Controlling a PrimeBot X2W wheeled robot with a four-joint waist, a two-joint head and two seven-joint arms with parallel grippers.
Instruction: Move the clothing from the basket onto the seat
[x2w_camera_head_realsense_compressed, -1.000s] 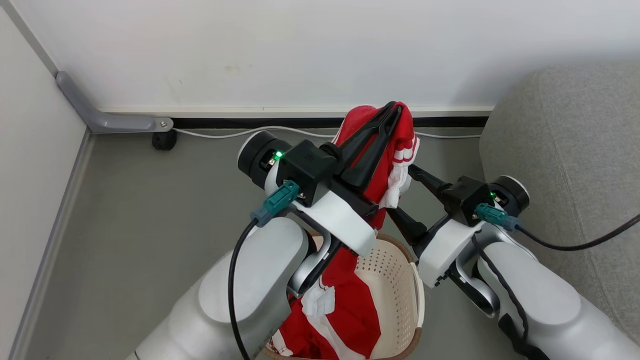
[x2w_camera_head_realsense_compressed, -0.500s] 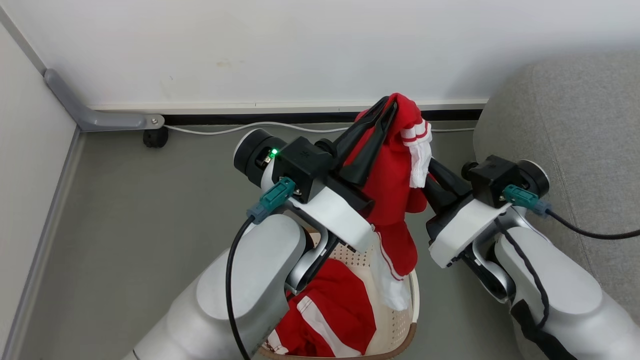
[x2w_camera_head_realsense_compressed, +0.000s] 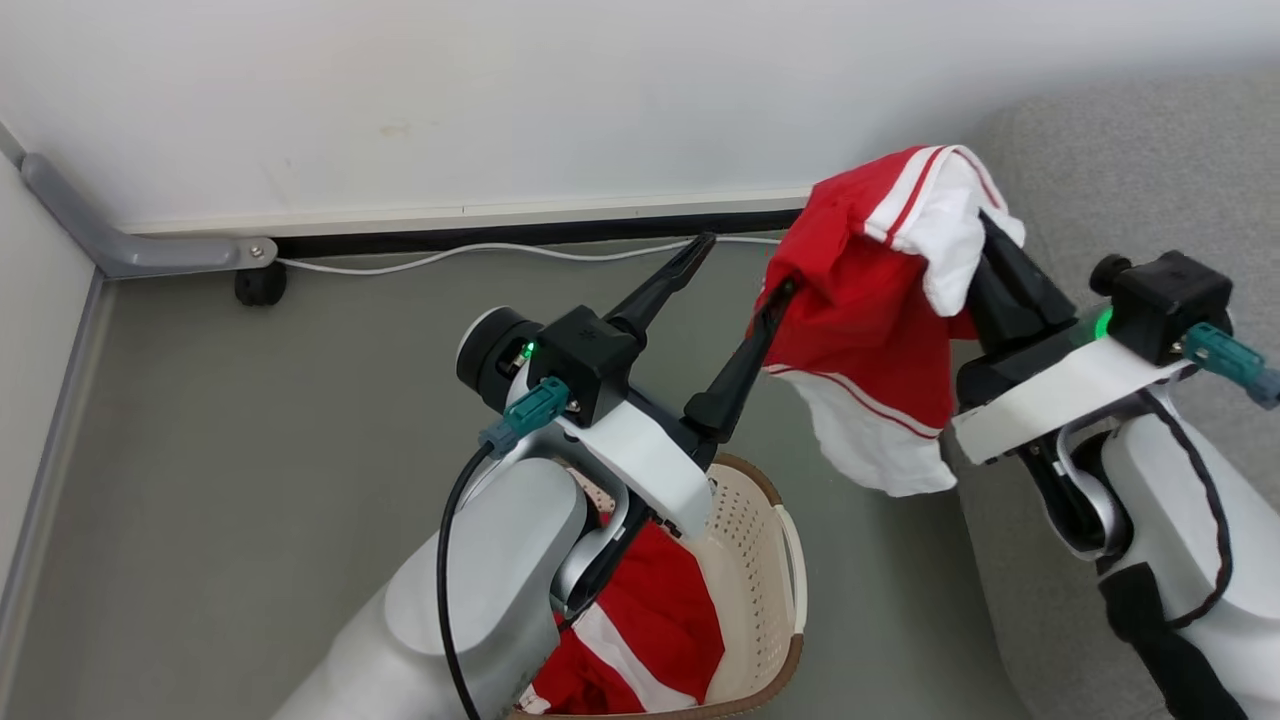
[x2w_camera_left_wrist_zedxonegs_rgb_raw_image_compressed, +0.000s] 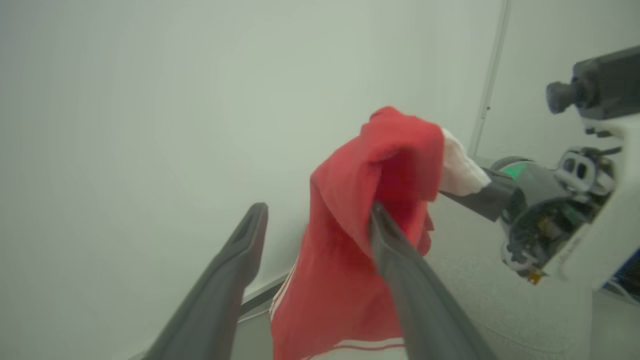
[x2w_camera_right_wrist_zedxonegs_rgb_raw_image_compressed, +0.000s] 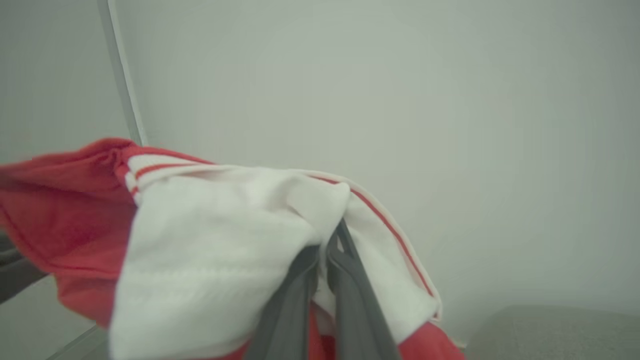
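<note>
Up and right of the basket (x2w_camera_head_realsense_compressed: 770, 490), your right fingers (x2w_camera_right_wrist_zedxonegs_rgb_raw_image_compressed: 352, 300) were clamped on the raised garment's (x2w_camera_head_realsense_compressed: 860, 310) white hem. Your left fingers (x2w_camera_head_realsense_compressed: 740, 370) stood wide, one tip against the red cloth. A snag there could have pulled the garment loose before it reached the seat (x2w_camera_head_realsense_compressed: 1130, 170).

**A:** How is the dark, long-fingered left gripper (x2w_camera_head_realsense_compressed: 745, 265) set?

**B:** Its two prongs are spread wide and point up and away from the body. The pale grey, rounded left forearm (x2w_camera_head_realsense_compressed: 480, 590) rises from the bottom of the head view. One finger (x2w_camera_head_realsense_compressed: 750, 350) touches a soft red and white fabric garment (x2w_camera_head_realsense_compressed: 860, 300) at its tip.

**A:** And the matching dark right gripper (x2w_camera_right_wrist_zedxonegs_rgb_raw_image_compressed: 337, 235)?

**B:** Its prongs are pressed together, pinching the white part of that garment. It sits further up the head view than the left one. Its white wrist bracket (x2w_camera_head_realsense_compressed: 1060, 395) and pale grey right forearm (x2w_camera_head_realsense_compressed: 1170, 500) are off to the right.
</note>
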